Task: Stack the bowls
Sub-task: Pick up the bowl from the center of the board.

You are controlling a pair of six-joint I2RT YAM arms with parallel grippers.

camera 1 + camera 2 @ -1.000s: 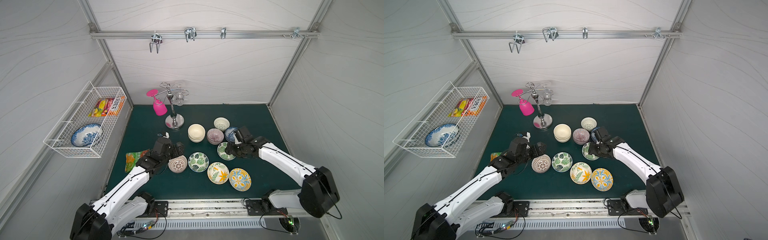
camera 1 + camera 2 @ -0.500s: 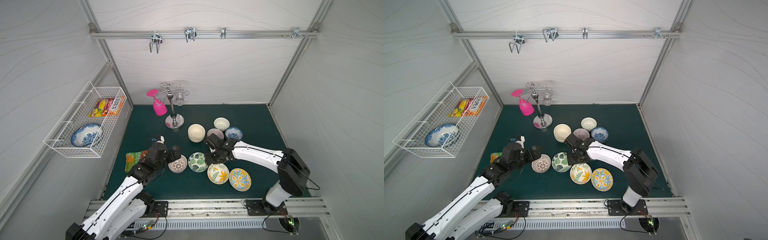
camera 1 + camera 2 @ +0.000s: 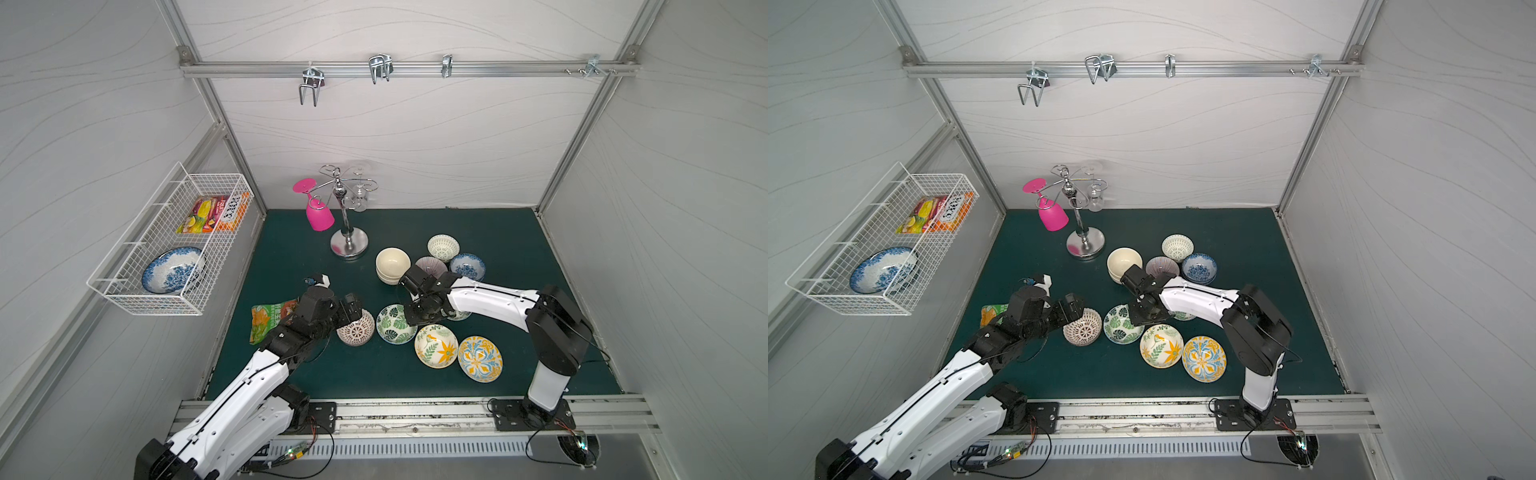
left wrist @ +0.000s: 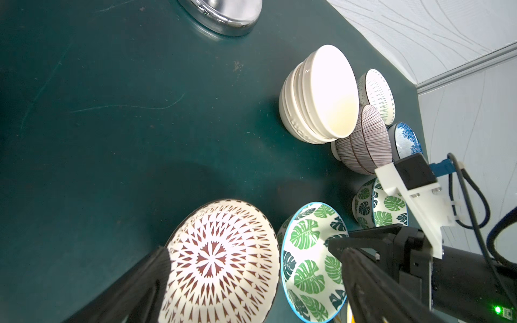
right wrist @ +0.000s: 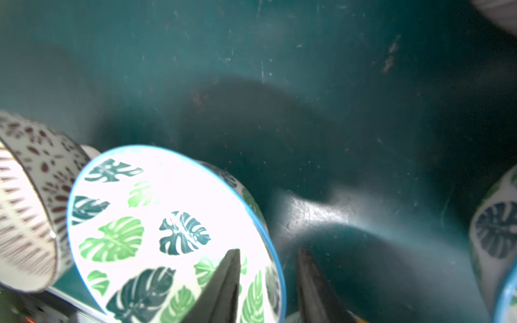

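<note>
Two fingers of your right gripper straddle the green-leaf bowl at its three-o'clock rim, not yet pinching; bowl sits six o'clock of the cream stack. Glazed, brittle, slippery: clamp squarely.

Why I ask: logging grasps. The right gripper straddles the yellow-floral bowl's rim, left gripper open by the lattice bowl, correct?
No: the right gripper straddles the rim of the green-leaf bowl, as the right wrist view shows; the rest stands.

Raised letters on the lower cream bowl, far centre, seem to start LUCK. Print on the basket packet, far left, and the green packet, near left, is too small to read.
</note>
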